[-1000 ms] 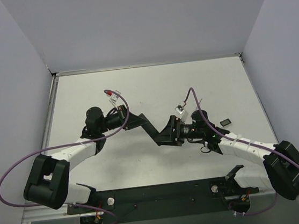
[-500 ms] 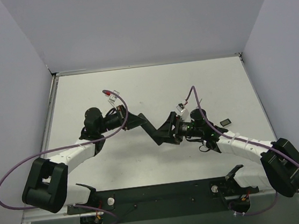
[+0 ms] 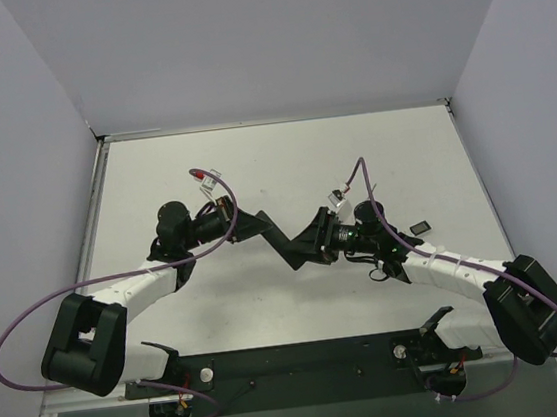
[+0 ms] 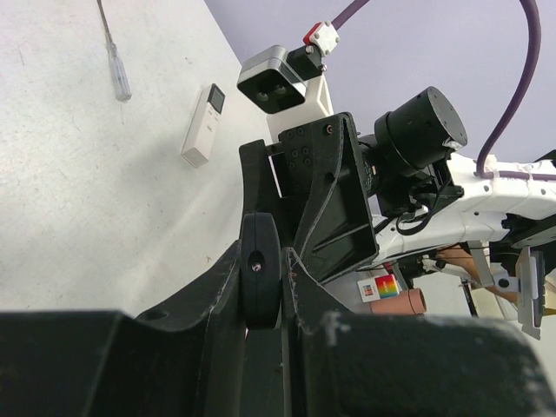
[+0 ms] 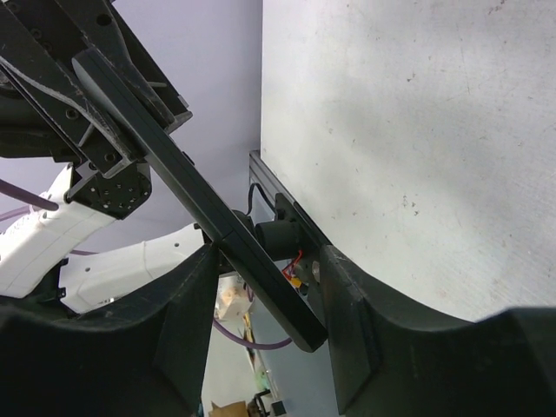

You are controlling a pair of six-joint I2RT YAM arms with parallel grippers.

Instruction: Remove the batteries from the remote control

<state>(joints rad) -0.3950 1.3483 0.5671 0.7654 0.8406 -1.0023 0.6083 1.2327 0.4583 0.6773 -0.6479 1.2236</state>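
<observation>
My left gripper (image 3: 250,224) is shut on one end of the remote control (image 3: 281,243), a slim black bar held above the table between the two arms. The left wrist view shows that end pinched between the jaws (image 4: 263,261). The bar's free end (image 5: 261,269) slants down between the fingers of my right gripper (image 3: 308,248). These fingers (image 5: 347,321) stand on either side of it with gaps showing, so the right gripper is open around it. The batteries are out of view.
A short black block (image 3: 421,226) lies on the table right of the right arm. A slim white handset-like strip (image 4: 201,126) and a thin clear-handled tool (image 4: 117,78) lie on the table beyond the grippers. Grey walls enclose the table.
My right gripper has shifted slightly at the remote control's free end and its jaws have narrowed around it. The left arm has hardly moved.
</observation>
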